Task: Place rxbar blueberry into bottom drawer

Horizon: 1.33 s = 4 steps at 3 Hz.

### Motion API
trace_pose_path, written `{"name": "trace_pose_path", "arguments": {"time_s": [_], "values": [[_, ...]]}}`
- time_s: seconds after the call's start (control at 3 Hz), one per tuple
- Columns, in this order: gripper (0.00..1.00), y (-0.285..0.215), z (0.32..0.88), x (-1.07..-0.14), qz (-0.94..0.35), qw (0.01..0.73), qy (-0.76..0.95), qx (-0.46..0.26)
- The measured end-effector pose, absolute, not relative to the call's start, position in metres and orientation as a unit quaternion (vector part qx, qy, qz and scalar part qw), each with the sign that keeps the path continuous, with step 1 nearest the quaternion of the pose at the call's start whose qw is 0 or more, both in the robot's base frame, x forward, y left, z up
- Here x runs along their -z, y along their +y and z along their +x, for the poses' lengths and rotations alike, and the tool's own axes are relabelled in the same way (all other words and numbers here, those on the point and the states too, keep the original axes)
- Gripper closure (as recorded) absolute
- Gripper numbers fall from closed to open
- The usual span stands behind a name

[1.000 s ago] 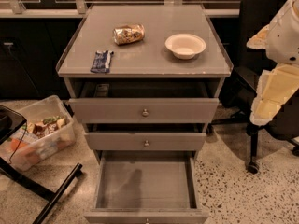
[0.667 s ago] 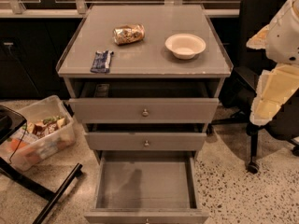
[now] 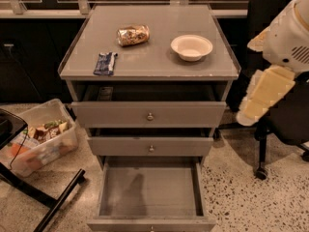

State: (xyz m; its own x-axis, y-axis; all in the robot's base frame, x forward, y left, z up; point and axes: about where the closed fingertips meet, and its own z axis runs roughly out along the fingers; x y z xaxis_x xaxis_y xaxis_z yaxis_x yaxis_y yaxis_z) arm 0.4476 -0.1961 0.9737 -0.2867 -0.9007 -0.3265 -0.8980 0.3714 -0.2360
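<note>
- Arm (image 3: pixel 288 35): a bulky white shell with a vented panel, held high at the far right and cut off by the picture's edge.
- Gripper fingers (image 3: pixel 267 94): a cream, flat-sided part slanting down and to the left from the white shell, ending in a rounded tip.
- Gripper: inside the camera view, open and empty.

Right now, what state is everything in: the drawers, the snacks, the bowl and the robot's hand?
Bar: lying flat on the cabinet, front left.
Packet: crumpled, on its side.
Bowl: upright, empty.
Top drawer: partly open.
Middle drawer: open a crack.
Bottom drawer: pulled wide out, empty.
Bin: on the floor, holding snacks.
Gripper: right of the cabinet, apart from the bar.
</note>
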Motion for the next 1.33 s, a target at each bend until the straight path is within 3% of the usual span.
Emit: {"name": "trace_pose_path", "arguments": {"time_s": [0.67,1.33], "values": [[0.00,-0.114,0.509,-0.953,-0.451,0.311,0.833,-0.071],[0.00,-0.111,0.525,-0.969,-0.426,0.351,0.831,-0.067]]}}
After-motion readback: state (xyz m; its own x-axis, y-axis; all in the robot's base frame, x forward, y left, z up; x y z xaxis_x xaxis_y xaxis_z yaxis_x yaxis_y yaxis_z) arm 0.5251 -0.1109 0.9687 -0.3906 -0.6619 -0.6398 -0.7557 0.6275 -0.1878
